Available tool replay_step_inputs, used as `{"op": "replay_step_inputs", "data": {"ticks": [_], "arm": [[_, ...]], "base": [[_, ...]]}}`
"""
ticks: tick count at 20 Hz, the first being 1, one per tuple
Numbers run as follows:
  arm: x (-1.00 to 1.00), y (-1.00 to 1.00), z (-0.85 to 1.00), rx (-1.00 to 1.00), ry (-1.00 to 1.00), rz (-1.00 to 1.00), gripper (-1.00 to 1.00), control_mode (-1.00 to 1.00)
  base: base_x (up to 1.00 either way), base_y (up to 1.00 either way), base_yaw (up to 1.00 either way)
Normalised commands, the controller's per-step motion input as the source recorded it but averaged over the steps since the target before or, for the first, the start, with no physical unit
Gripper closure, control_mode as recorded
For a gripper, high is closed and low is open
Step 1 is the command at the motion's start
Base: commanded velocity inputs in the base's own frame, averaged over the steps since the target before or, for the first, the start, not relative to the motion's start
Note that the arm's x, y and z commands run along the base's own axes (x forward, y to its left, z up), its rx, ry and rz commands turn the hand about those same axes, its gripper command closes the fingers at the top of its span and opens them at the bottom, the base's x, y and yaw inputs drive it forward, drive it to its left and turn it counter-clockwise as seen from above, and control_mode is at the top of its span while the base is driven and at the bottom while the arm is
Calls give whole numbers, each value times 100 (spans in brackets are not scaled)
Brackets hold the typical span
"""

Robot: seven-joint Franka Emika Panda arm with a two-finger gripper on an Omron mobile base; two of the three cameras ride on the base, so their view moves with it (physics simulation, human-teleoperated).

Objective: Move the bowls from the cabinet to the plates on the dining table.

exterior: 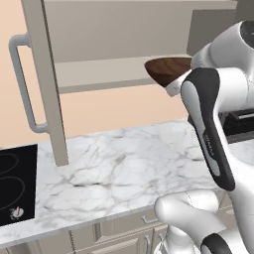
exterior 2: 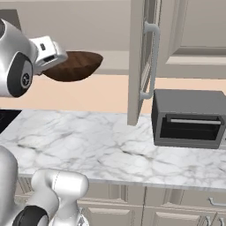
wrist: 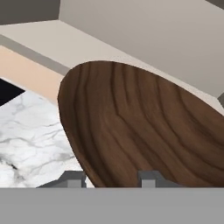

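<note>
My gripper [wrist: 111, 179] is shut on the rim of the dark brown wood-like bowl [wrist: 140, 131]. The bowl hangs tilted in the air, just in front of the open cabinet's lower shelf [exterior: 109, 72] and above the marble counter. In the left base view the bowl [exterior: 167, 69] sticks out from behind my arm, with the gripper [exterior: 173, 87] at its lower edge. In the right base view the bowl [exterior 2: 75, 65] is at the upper left, with the gripper [exterior 2: 59, 59] on its near rim. The plates and the dining table are out of view.
The cabinet's open doors [exterior: 47, 74] [exterior 2: 137, 62] with silver bar handles hang over the marble counter [exterior: 114, 168]. A black cooktop [exterior: 15, 183] lies at the counter's left. A grey toaster oven [exterior 2: 190, 117] stands at the right. Drawer fronts run below.
</note>
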Motion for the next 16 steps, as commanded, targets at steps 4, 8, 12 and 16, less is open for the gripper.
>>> {"op": "replay_step_inputs", "data": {"ticks": [4, 8, 12, 16], "arm": [[-86, 19, 0, 0, 0, -5, 100, -100], [-81, 19, 0, 0, 0, -3, 100, -100], [-54, 5, -7, 0, 4, -2, 100, -100], [-36, 0, -12, 5, 16, 0, 100, -100]], "base": [[0, 0, 0], [0, 0, 0], [0, 0, 0], [0, 0, 0]]}}
